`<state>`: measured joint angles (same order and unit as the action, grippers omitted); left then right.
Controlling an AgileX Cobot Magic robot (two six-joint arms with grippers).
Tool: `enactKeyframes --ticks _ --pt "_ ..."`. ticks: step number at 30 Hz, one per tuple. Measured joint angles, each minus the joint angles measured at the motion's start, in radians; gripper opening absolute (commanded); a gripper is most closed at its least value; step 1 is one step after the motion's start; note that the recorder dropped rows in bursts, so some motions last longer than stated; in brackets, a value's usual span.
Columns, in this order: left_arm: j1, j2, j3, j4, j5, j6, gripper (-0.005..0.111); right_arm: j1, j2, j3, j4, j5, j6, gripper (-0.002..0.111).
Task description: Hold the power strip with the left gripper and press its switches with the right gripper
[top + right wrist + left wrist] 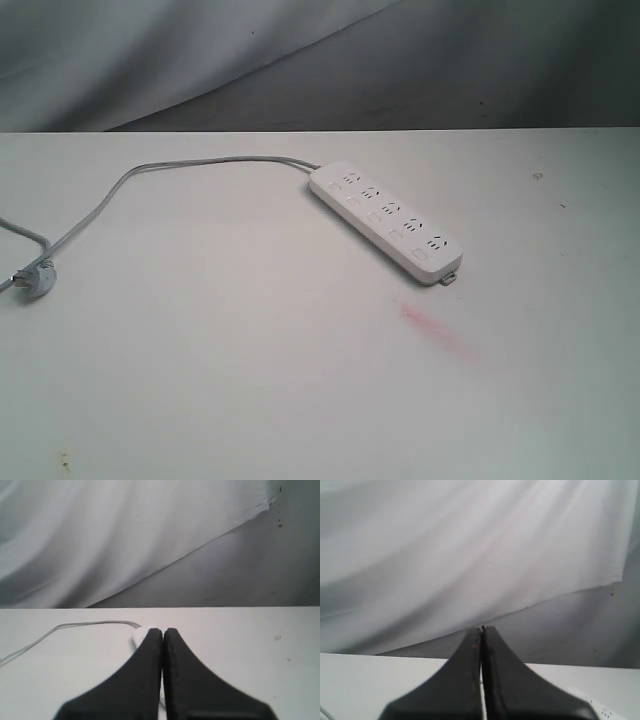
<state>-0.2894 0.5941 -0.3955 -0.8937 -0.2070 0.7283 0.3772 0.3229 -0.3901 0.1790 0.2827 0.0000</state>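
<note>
— On the table (pixel 250 400), right of middle: the strip (pixel 385 221), flat, slanting, tab end nearer the camera.
— And the cord (pixel 150 178)?
— Off the far end, curving left to a plug (pixel 35 280) by the table's left edge.
— And the left gripper (pixel 481 629)?
— Closed tight, fingers pressed together, holding nothing.
— And the right gripper (pixel 163 630)?
— Likewise closed and empty, with the strip's end peeking out just behind the fingertips.
— Anything else?
— A faint red smear (pixel 435 330) near the tab end.
</note>
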Motion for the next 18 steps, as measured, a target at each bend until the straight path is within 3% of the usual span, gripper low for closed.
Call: enactKeyframes --ticks 8,18 --pt "0.000 -0.291 0.183 -0.025 -0.055 0.022 0.000 0.000 -0.192 0.127 -0.029 0.015 0.007 0.000" --pt "0.000 -0.472 0.379 -0.055 -0.064 0.026 0.000 0.000 -0.317 0.329 -0.031 -0.093 0.007 0.000"
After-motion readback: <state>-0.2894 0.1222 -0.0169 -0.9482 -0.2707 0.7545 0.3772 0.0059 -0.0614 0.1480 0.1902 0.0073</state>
